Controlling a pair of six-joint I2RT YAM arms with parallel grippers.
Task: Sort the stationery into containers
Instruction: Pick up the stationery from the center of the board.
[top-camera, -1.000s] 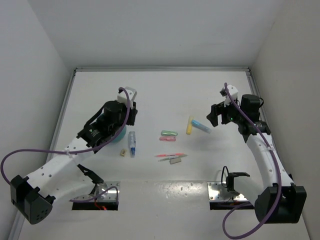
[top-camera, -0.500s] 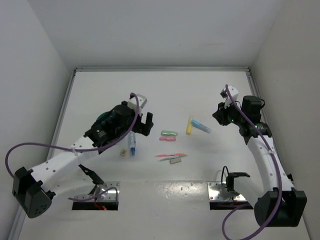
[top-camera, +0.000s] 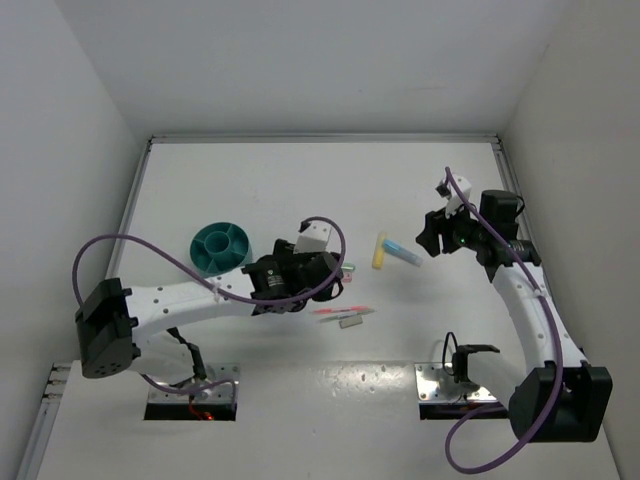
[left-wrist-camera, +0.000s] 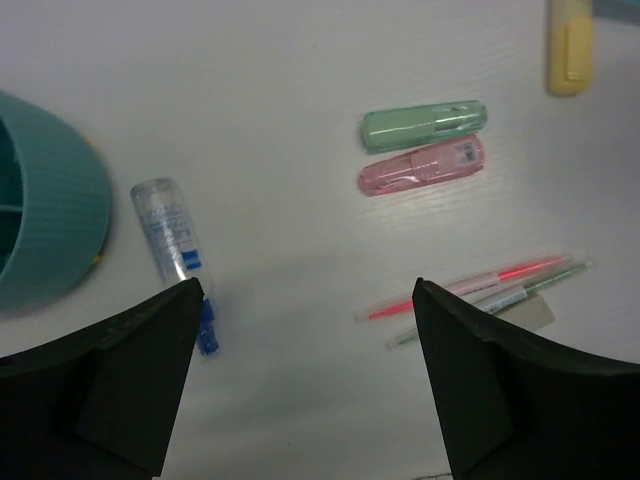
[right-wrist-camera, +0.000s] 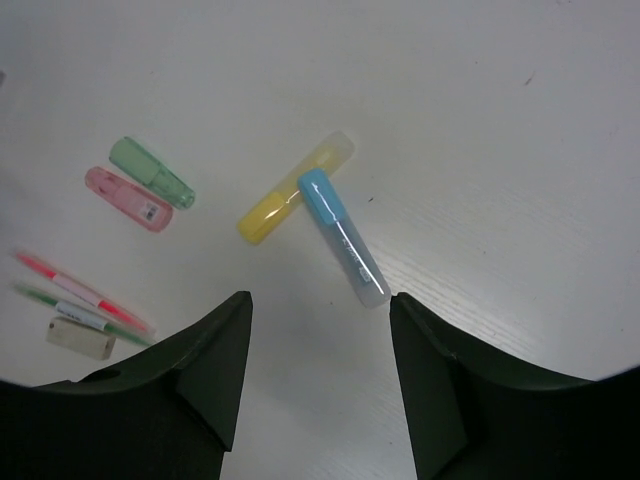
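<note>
The teal container (top-camera: 221, 246) stands uncovered at the left, and its ribbed wall (left-wrist-camera: 55, 225) shows in the left wrist view. My left gripper (top-camera: 330, 270) (left-wrist-camera: 308, 290) hangs open and empty over the table. A clear-blue marker (left-wrist-camera: 175, 245) lies to its left, and a red pen (left-wrist-camera: 470, 285) and a beige eraser (left-wrist-camera: 530, 315) to its right. Green (left-wrist-camera: 425, 124) and pink (left-wrist-camera: 422, 166) pieces lie beyond. My right gripper (top-camera: 428, 236) (right-wrist-camera: 320, 300) is open above the yellow marker (right-wrist-camera: 290, 190) and the light-blue marker (right-wrist-camera: 340, 235), touching neither.
A thin green pen (left-wrist-camera: 500, 300) lies beside the red one. White walls enclose the table (top-camera: 300, 180) on three sides. Two metal base plates (top-camera: 445, 385) and purple cables sit at the near edge.
My left arm has swung right, off the teal container, to the middle of the table, and its gripper has opened. The right gripper narrowed, staying roughly in place.
</note>
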